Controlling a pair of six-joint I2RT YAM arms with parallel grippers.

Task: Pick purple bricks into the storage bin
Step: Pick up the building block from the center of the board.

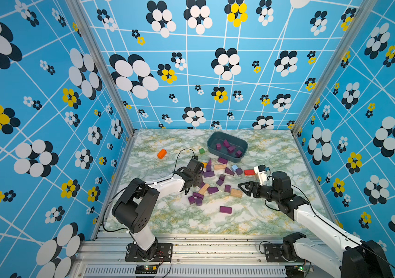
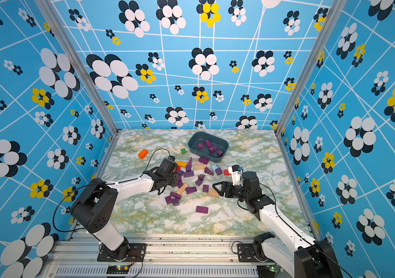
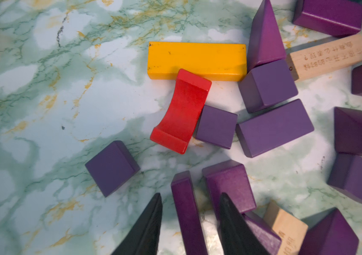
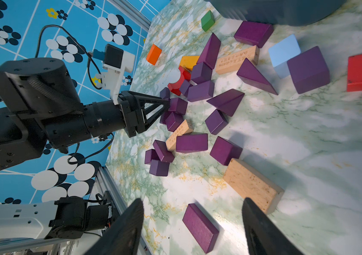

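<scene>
You get bright, even overhead light in both top views, with soft, short shadows on the table [image 1: 191, 223]. Your left wrist view is dimmer and slightly soft; the right shows pale glare.

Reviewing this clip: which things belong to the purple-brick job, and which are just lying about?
Job: storage bin; purple bricks, most loose, a few already in it.
Lying about: orange block; green cube; yellow bar; red arch; red block; light-blue cube; tan blocks.
</scene>
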